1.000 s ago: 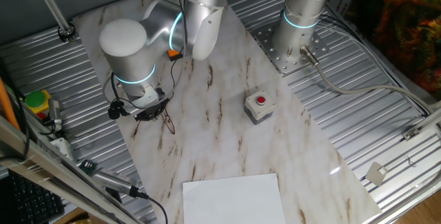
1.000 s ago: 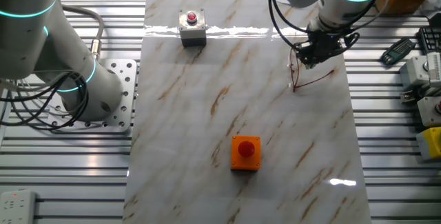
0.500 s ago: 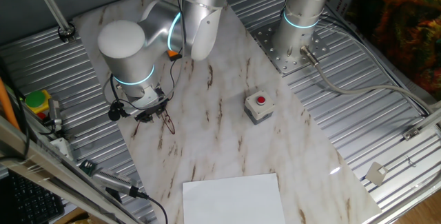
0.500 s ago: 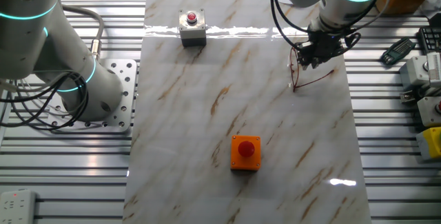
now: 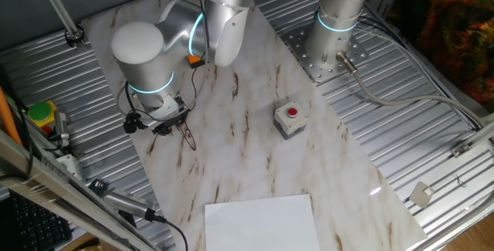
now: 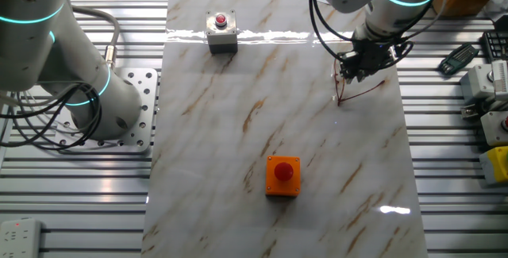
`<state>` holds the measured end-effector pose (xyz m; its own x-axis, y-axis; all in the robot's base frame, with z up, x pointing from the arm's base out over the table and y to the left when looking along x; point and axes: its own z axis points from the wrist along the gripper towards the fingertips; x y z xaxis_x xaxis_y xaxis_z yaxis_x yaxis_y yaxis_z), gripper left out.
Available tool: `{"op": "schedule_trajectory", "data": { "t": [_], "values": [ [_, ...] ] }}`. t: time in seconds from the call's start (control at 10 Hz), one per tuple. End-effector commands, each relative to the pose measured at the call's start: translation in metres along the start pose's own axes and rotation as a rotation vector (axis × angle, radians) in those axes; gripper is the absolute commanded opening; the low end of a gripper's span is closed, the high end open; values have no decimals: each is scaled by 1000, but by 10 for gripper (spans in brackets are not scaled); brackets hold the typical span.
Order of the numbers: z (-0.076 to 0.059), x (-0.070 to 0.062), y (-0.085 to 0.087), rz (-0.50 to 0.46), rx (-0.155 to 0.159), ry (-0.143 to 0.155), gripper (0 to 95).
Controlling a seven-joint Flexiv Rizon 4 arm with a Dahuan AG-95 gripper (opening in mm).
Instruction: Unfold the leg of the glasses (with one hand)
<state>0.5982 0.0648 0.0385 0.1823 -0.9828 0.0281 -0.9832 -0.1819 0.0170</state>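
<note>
- Marble-patterned table (image 6: 238, 131) sits on ribbed metal, and going left to right in the view from the orange box's side, little on it has moved over the last second.
- Grey red-button box (image 6: 221, 32) stands near the far edge, where it was before.
- Orange box (image 6: 282, 176) with its red button rests near the near edge, also unmoved.
- Glasses (image 6: 352, 90) lie close to the table's right edge; a thin reddish leg runs out toward that edge, and the front appears to stand on its rim right under the tool, though it is too small to be sure.
- Gripper (image 6: 355, 67) has crept slightly toward the near edge since a second ago, staying low over the glasses. Whether its fingers are spread or pinching the wire frame I cannot tell; the black head hides them in both views.
- My judgement: such a small drift suggests the arm is working at the leg's hinge, so the unfolding looks under way, not finished.
- White sheet (image 5: 262, 222), seen in the opposite view, lies untouched at the table's end.
</note>
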Motion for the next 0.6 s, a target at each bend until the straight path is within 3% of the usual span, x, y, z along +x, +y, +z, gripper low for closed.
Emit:
{"op": "schedule_trajectory", "data": {
  "t": [0.1, 0.6],
  "values": [
    [1, 2, 3, -2, 0, -1, 190],
    [4, 8, 8, 1, 0, -4, 190]
  ]
}}
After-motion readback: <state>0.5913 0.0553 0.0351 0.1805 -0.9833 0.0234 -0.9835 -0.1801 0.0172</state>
